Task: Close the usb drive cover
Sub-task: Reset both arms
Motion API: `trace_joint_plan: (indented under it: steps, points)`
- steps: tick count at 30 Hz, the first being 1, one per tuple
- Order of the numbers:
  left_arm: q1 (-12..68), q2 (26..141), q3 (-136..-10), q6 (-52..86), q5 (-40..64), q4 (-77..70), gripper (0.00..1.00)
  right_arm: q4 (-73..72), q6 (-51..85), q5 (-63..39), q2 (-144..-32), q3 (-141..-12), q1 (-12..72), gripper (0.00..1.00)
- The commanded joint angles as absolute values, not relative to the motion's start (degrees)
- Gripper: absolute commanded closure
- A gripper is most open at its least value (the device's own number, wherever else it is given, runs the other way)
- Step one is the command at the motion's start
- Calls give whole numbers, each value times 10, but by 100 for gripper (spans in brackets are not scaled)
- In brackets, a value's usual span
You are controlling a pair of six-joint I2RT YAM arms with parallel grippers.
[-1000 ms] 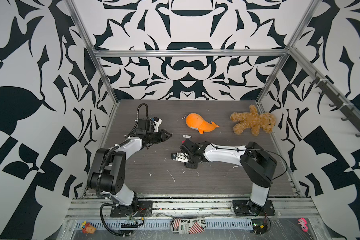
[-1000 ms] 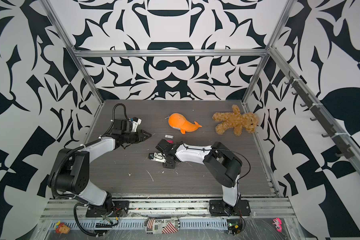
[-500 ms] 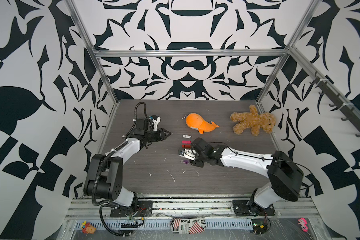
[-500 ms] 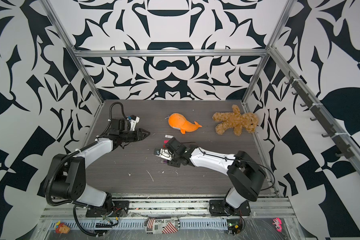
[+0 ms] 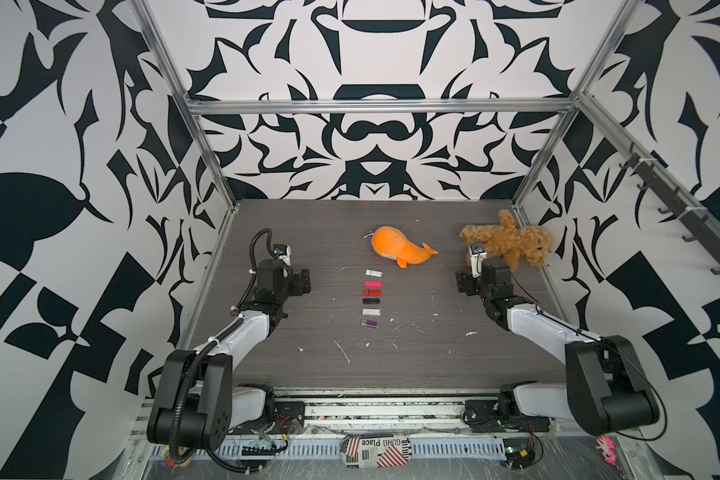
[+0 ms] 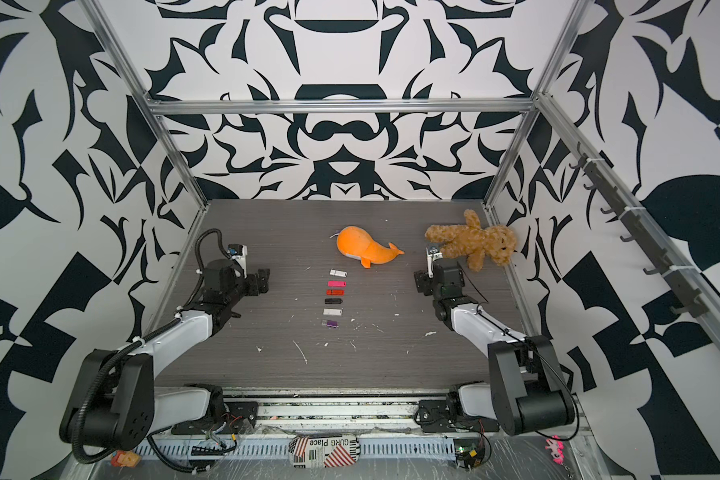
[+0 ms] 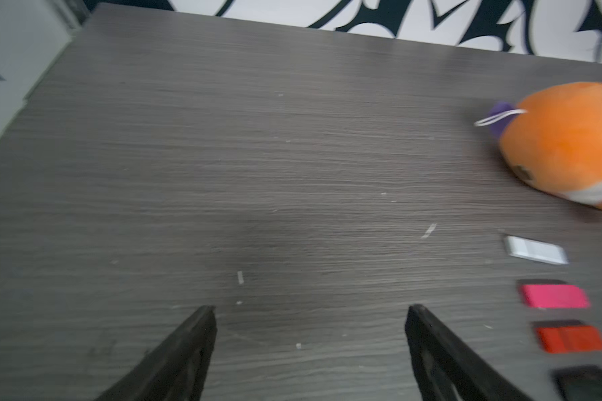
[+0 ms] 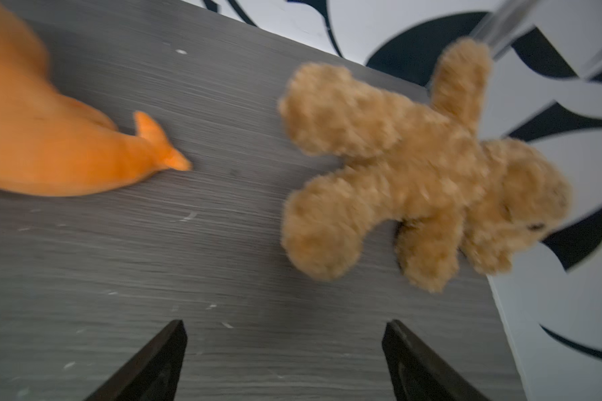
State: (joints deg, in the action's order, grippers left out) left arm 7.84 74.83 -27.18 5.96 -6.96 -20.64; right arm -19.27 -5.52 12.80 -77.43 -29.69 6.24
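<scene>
Drives (image 5: 371,301) lie close in a row, so grabbing one could easily bump its neighbours. Left gripper (image 7: 310,312) and right gripper (image 8: 284,326) both gape empty.

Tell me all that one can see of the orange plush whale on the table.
The orange plush whale is a fabric toy: rounded body, white belly patch, small dark eye, one fin, forked tail. A white string loop and something purple sit at its head end. It lies on the dark wood-grain table, beyond the far end of the row of USB drives, tail toward the brown teddy bear. Only the table touches it.
</scene>
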Motion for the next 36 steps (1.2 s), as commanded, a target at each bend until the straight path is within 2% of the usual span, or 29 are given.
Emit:
trace_joint_plan:
  steps: [1, 3, 4, 8, 11, 17, 36]
  points:
    - [69, 807, -236, 14, -158, -395, 8, -277, 10, 137, -811, -314, 52, 1]
    - [69, 815, -254, -3, -122, -369, 7, -342, 4, 132, -828, -277, 52, 1]
    - [69, 828, -246, -7, -124, -402, 7, -403, 5, 131, -836, -243, 52, 1]
    - [59, 918, -161, -15, -130, -665, 3, -663, -11, 78, -902, -140, 52, 1]
    - [56, 885, -168, 5, -127, -596, 1, -604, -15, 69, -886, -156, 54, 0]
    - [57, 893, -200, 6, -136, -548, 1, -579, -15, 59, -891, -174, 55, 0]
    - [44, 898, -207, 4, -97, -542, 1, -528, -11, 79, -893, -203, 55, 0]
